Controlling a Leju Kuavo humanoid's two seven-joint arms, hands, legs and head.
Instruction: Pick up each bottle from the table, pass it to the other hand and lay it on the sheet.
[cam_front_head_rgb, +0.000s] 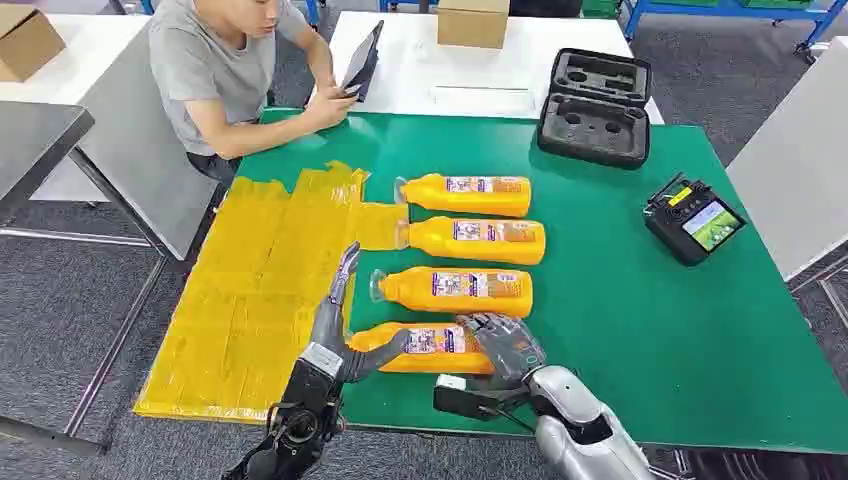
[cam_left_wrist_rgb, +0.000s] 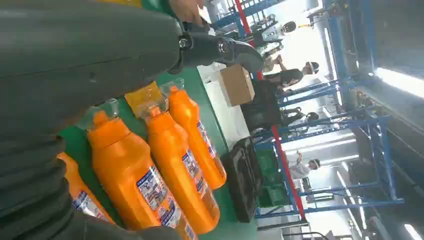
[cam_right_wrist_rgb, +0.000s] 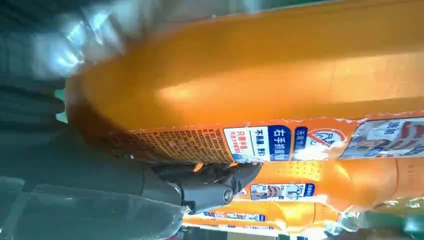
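Note:
Several orange bottles lie in a row on the green table (cam_front_head_rgb: 640, 330), caps toward the yellow sheet (cam_front_head_rgb: 250, 290). My right hand (cam_front_head_rgb: 505, 345) grips the base end of the nearest bottle (cam_front_head_rgb: 420, 345), which still lies low at the table's front; in the right wrist view its dark fingers (cam_right_wrist_rgb: 210, 185) wrap the orange body (cam_right_wrist_rgb: 260, 85). My left hand (cam_front_head_rgb: 335, 325) stands open at this bottle's neck, over the sheet's edge, fingers stretched upward and thumb reaching toward the base end. The left wrist view shows the other bottles (cam_left_wrist_rgb: 180, 170) beyond a finger (cam_left_wrist_rgb: 220, 50).
A person sits at the far left corner holding a tablet (cam_front_head_rgb: 362, 60). A black foam case (cam_front_head_rgb: 597, 108) lies at the back of the table and a remote controller (cam_front_head_rgb: 692, 220) at its right. A cardboard box (cam_front_head_rgb: 473, 22) stands on the white table behind.

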